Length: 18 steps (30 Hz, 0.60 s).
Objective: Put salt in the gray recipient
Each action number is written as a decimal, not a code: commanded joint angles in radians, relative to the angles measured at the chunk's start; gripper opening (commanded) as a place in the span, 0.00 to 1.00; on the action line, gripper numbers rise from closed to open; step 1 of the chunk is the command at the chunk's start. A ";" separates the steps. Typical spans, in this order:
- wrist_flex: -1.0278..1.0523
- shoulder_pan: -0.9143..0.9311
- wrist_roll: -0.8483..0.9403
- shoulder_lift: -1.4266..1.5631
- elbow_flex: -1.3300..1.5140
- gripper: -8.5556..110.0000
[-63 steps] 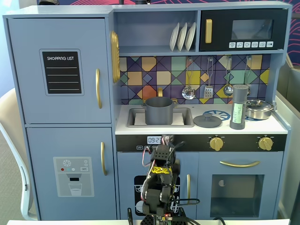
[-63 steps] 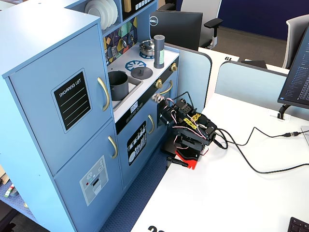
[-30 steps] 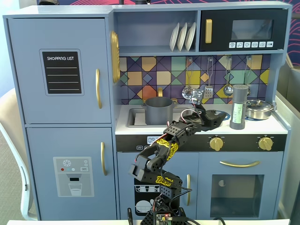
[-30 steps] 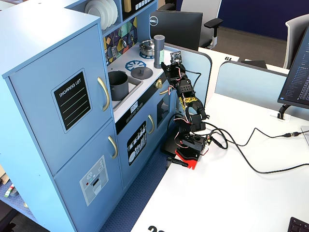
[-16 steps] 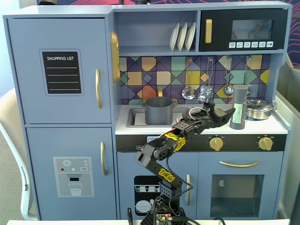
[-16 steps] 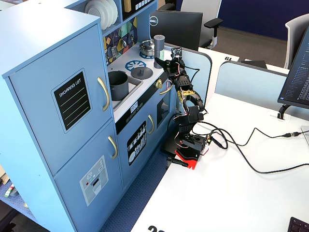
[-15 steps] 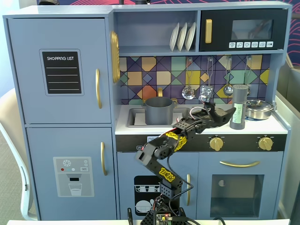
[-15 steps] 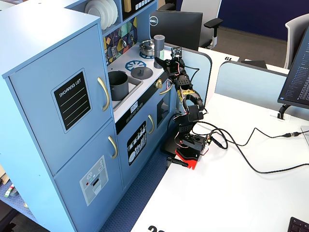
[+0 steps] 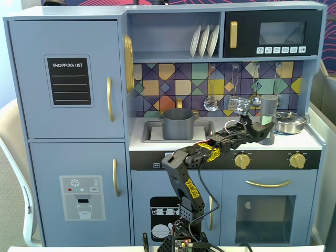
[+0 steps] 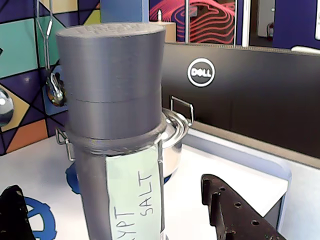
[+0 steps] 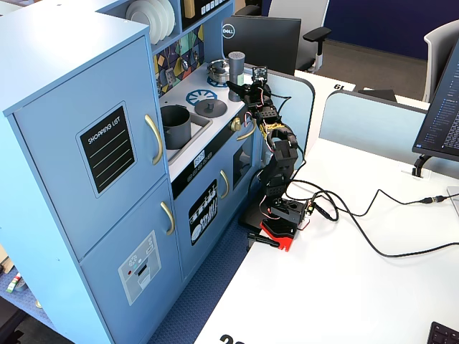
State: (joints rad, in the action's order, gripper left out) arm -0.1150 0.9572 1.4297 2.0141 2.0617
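Jaws apart, straddling salt (image 10: 117,150) without touching; shaker upright on counter, silver pan (image 10: 172,132) just behind.

An office with a toy kitchen (image 11: 107,179): desk partitions (image 11: 373,122), Dell monitor (image 11: 262,43), swivel chairs (image 11: 315,36).

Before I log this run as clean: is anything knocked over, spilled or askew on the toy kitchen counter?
Nothing stands out. The tall gray salt shaker stands upright between the open gripper fingers, and the dark-gray pot sits upright in the sink.
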 commanded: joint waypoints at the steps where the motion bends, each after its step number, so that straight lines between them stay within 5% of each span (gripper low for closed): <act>1: -0.026 -0.003 -0.020 -0.067 -0.137 0.49; 18: -0.032 -0.040 0.066 -0.342 -0.426 0.48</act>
State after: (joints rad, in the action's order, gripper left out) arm -0.1243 0.9388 1.4696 1.6843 1.7503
